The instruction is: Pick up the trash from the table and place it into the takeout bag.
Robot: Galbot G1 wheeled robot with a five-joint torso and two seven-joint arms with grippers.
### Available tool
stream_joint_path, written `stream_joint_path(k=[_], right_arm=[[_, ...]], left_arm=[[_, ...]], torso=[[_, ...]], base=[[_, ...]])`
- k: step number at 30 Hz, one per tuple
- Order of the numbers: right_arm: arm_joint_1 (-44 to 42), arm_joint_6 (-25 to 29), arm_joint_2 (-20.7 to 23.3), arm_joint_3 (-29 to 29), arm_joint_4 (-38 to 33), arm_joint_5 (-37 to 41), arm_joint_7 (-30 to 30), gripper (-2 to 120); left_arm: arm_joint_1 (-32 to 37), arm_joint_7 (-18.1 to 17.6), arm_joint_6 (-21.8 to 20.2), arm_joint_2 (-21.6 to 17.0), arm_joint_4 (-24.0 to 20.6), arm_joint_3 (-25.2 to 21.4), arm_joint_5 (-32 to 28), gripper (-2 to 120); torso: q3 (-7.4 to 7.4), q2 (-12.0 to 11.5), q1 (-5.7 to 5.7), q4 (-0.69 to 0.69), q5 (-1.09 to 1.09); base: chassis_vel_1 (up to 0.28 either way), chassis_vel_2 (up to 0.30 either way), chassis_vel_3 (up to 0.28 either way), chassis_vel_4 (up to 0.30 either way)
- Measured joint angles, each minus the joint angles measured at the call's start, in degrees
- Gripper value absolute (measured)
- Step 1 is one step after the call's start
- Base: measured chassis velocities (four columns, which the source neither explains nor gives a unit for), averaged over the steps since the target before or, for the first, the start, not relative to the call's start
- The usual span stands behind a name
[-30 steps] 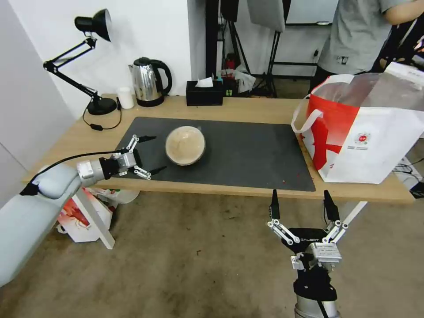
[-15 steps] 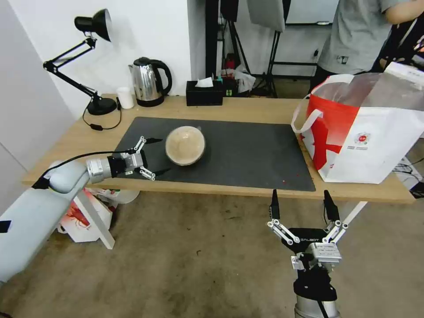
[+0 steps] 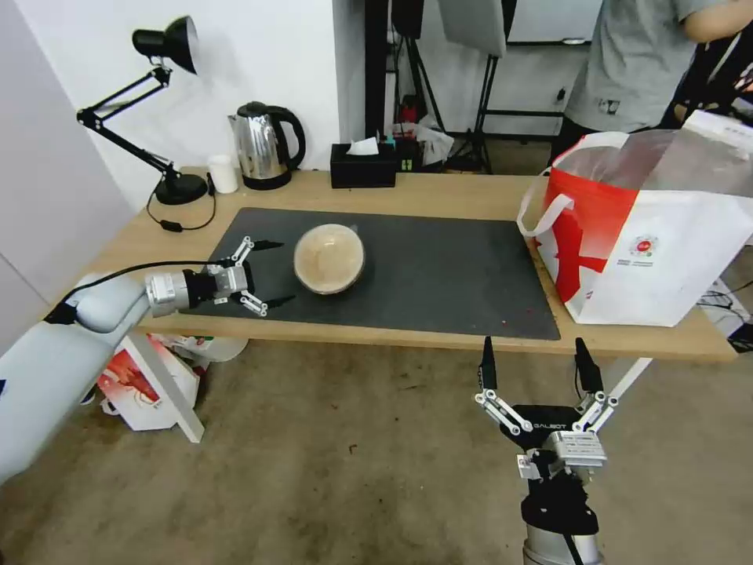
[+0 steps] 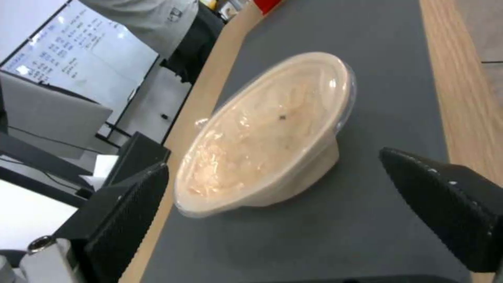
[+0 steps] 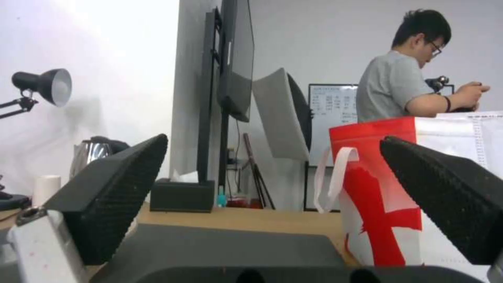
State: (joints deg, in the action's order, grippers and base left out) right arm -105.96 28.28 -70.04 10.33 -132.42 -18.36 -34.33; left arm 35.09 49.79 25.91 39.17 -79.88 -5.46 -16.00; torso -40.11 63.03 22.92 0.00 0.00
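The left gripper (image 3: 271,272) hovered low over the dark grey rectangular mat (image 3: 439,267), jaws spread wide and empty, just beside the round beige-filled plastic bowl (image 3: 329,258) resting there. The right gripper (image 3: 537,363) waited in front of the light-wood table's (image 3: 439,194) front edge, jaws likewise apart. The boxy red-and-white takeout bag (image 3: 651,243) stood at the table's right end.

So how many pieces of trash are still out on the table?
1: the round beige-filled bowl with its clear lid, sitting on the dark grey mat, just ahead of the open left gripper. Anything inside the red-and-white takeout bag is hidden from here.
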Motion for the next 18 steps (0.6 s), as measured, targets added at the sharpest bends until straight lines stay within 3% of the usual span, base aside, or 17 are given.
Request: stream_joint_path(k=[18], right_arm=[[0.0,0.0,0.0,0.01,0.0,0.0,0.0,100]], left_arm=[[-2.49,0.37,-0.07,0.49,2.4,0.56,-0.75,100]], torso=[[0.0,0.0,0.0,0.0,0.0]], base=[[0.0,0.0,0.0,0.0]])
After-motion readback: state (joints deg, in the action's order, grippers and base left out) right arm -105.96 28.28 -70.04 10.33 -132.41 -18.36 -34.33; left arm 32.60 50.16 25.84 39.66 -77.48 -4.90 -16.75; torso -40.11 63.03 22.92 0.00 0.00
